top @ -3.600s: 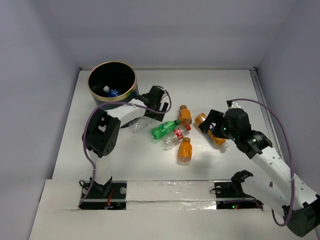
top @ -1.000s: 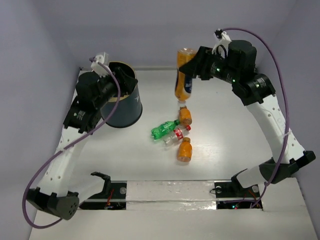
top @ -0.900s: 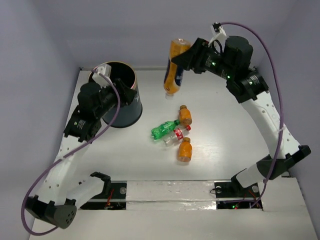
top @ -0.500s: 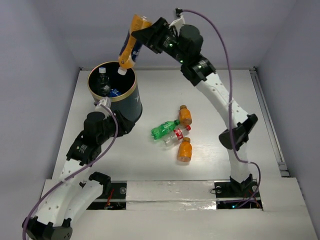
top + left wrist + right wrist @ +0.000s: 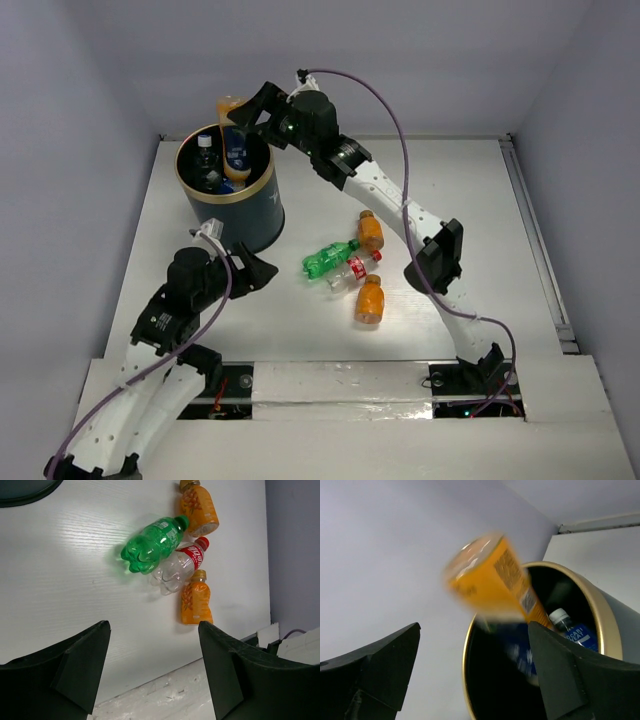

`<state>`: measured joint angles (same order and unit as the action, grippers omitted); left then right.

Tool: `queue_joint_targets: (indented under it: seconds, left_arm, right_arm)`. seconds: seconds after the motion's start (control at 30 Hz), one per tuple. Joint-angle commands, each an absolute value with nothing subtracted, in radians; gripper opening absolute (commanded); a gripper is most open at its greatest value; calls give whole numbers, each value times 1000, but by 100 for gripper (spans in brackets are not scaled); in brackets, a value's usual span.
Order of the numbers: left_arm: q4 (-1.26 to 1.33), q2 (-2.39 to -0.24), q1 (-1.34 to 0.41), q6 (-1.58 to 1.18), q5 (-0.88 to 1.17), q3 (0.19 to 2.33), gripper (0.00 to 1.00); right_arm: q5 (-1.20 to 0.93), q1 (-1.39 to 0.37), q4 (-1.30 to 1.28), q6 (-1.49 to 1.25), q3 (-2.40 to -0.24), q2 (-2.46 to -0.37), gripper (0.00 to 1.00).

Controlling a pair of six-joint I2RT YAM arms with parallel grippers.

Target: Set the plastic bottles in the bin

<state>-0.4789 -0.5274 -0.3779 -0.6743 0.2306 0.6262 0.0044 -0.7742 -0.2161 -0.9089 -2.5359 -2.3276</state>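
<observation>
Right wrist view gives us the right hand (image 5: pixel 474 627) spread wide above the bin (image 5: pixel 600 612), its two dark fingers (image 5: pixel 380 670) well apart. Between them, touching neither, an orange bottle (image 5: pixel 492 580) shows blurred in the air, tilted, with its lower end inside the gold-tan rim. We also see a clear bottle with a blue label (image 5: pixel 572 630) standing inside the bin.

From the top external view, the bin stands upright at the far left of the counter (image 5: pixel 470 200). The left hand (image 5: pixel 153 630) hovers above the counter just beside the bin's foot, partly open and holding nothing.

Beyond it four bottles lie on the counter. A green bottle (image 5: pixel 150 542) touches a clear bottle with a red label (image 5: pixel 180 567). We count two more orange ones, the far orange bottle (image 5: pixel 200 512) by the green cap and the near orange bottle (image 5: pixel 195 600) just beside the clear one.
</observation>
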Motion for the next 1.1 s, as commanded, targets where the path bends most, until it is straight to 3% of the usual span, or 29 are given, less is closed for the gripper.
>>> queue_joint_targets:
  seconds: [0.0,0.13,0.2,0.27,0.3,0.33,0.43,0.6,0.77,0.8,0.83,0.9,0.93,1.07]
  left_arm:
    - [-399,-567,-403,-654,250,632,68]
    - [-339,-650,-449,-591,230,664,70]
    - [-301,-713,-474,-560,213,678,70]
    - [-279,-789,-497,-519,200,704,71]
    - [-267,-816,-511,-506,192,712,71]
    - [-240,-843,-544,-494,187,732,71]
    - [-204,-957,-622,-450,149,782,74]
    - [-155,-1152,-692,-364,123,874,80]
    - [-163,-1348,-713,-273,121,994,82]
    - [-172,-1371,-713,-258,120,1012,82]
    - [-179,-1399,-713,-244,118,1028,82]
    - [-196,-1468,-713,-209,118,1072,83]
    - [-201,-1489,-713,-195,120,1097,83]
    - [-232,-1598,-713,-149,132,1138,84]
  right_arm:
    - [49,-782,-141,-870,-2536,-2234,95]
    - [60,-782,-159,-789,-2458,-2105,95]
    - [87,-782,-181,-718,-2348,-2034,88]
    - [97,-769,-151,-674,-2211,-1892,59]
    - [95,-759,-129,-667,-2039,-1838,47]
    - [92,-734,-111,-664,-1948,-1783,25]
    - [49,-680,-74,-670,-1625,-1585,7]
    - [-38,-559,-124,-615,-1268,-1337,8]
    - [-38,-529,-238,-542,-1079,-1243,19]
    - [-38,-519,-244,-538,-1059,-1233,23]
    - [-40,-508,-248,-535,-1042,-1227,36]
    - [-72,-485,-250,-526,-1005,-1229,48]
    - [-86,-465,-250,-522,-1000,-1235,60]
    - [-107,-445,-302,-468,-1034,-1308,82]
